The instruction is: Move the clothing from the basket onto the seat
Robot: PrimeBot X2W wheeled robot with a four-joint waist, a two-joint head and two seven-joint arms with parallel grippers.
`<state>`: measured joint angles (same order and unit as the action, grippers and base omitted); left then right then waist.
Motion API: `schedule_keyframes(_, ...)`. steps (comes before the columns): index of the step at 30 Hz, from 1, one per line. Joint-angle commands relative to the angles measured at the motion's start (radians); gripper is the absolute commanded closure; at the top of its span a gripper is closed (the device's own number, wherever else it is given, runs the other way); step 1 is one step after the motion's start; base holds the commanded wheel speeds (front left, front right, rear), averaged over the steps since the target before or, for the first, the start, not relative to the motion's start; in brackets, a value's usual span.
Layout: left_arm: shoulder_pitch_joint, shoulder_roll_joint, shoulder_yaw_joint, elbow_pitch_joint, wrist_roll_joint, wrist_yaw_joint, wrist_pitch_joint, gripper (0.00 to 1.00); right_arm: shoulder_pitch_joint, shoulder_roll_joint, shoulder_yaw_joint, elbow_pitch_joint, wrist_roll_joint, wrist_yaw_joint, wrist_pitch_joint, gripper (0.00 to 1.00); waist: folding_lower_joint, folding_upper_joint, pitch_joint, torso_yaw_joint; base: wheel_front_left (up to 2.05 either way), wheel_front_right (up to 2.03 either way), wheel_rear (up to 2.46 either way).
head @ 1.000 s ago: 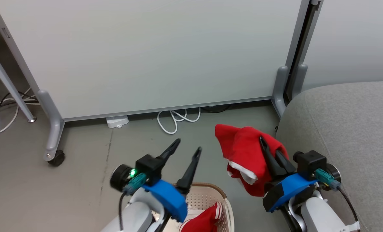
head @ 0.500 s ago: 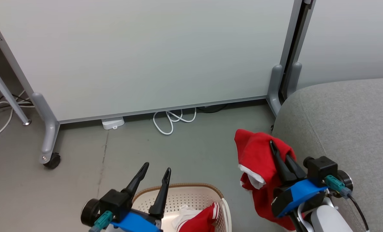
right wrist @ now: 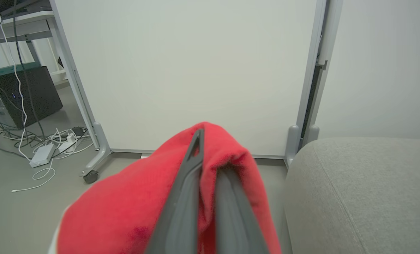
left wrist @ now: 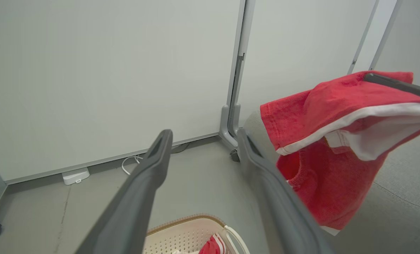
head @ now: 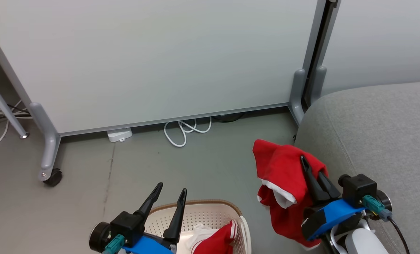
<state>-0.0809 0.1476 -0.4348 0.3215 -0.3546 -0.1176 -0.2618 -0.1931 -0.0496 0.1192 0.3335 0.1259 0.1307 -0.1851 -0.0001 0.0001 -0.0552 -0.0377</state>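
A soft bright-red fabric garment with white trim (head: pixel 284 169) hangs above the grey floor (head: pixel 196 165), pinched between the closed dark fingers of the right gripper (head: pixel 311 165). The large light-grey upholstered seat (head: pixel 379 134) lies just beside it at 3 o'clock. At its 8 o'clock, the cream perforated plastic basket with a brown rim (head: pixel 210 202) holds a second red garment with white stripes (head: pixel 217 242). The left gripper (head: pixel 172 187) hovers over the basket, open and empty.

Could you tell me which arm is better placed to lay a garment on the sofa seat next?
Right. The right claw is shut on a red garment hanging beside the grey sofa seat; the left claw is open and empty by the basket.
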Motion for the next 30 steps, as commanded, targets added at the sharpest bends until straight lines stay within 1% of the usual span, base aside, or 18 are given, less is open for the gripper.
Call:
schedule_keyframes(1,0.006,-0.004,0.007,0.006,0.005,-0.007,-0.005,0.00,0.017,-0.001,-0.005,-0.009,0.006,0.000,0.004,1.00,0.0001,-0.0001,0.004,-0.014,0.00,0.00,0.00)
schedule_keyframes(7,-0.004,-0.013,0.015,0.012,0.014,-0.013,-0.005,0.00,0.013,-0.002,-0.008,-0.014,0.003,0.000,0.005,1.00,0.0001,-0.0001,0.015,-0.065,0.00,0.00,0.00)
schedule_keyframes(13,-0.014,-0.019,0.012,0.012,0.017,-0.015,-0.005,0.00,0.003,-0.001,-0.004,-0.016,0.005,0.000,0.002,1.00,0.0001,-0.0001,0.028,-0.142,0.00,0.00,0.00)
schedule_keyframes(14,-0.014,-0.019,0.012,0.012,0.017,-0.015,-0.005,0.00,0.003,-0.001,-0.004,-0.016,0.005,0.000,0.002,1.00,0.0001,-0.0001,0.028,-0.142,0.00,0.00,0.00)
schedule_keyframes(15,-0.024,-0.020,0.001,0.009,0.012,-0.015,-0.005,0.00,-0.001,-0.002,-0.008,-0.013,0.004,0.000,0.000,1.00,0.0001,-0.0001,0.033,-0.168,0.00,0.00,0.00)
schedule_keyframes(16,-0.024,-0.020,0.001,0.009,0.012,-0.015,-0.005,0.00,-0.001,-0.002,-0.008,-0.013,0.004,0.000,0.000,1.00,0.0001,-0.0001,0.033,-0.168,0.00,0.00,0.00)
schedule_keyframes(21,-0.042,-0.020,-0.012,0.003,0.005,-0.015,-0.005,0.00,-0.005,-0.001,-0.013,-0.016,0.008,0.000,-0.002,1.00,0.0001,-0.0001,0.046,-0.232,0.00,0.00,0.00)
schedule_keyframes(25,-0.050,-0.018,-0.007,0.004,-0.002,-0.013,-0.005,0.00,-0.017,-0.001,-0.005,-0.013,0.009,0.000,-0.002,1.00,0.0001,-0.0001,0.056,-0.291,0.00,0.00,0.00)
schedule_keyframes(30,-0.056,-0.022,-0.003,0.007,0.002,-0.013,-0.005,0.00,-0.021,-0.001,-0.015,-0.010,0.005,0.000,-0.011,1.00,0.0001,-0.0001,0.067,-0.349,0.00,0.00,0.00)
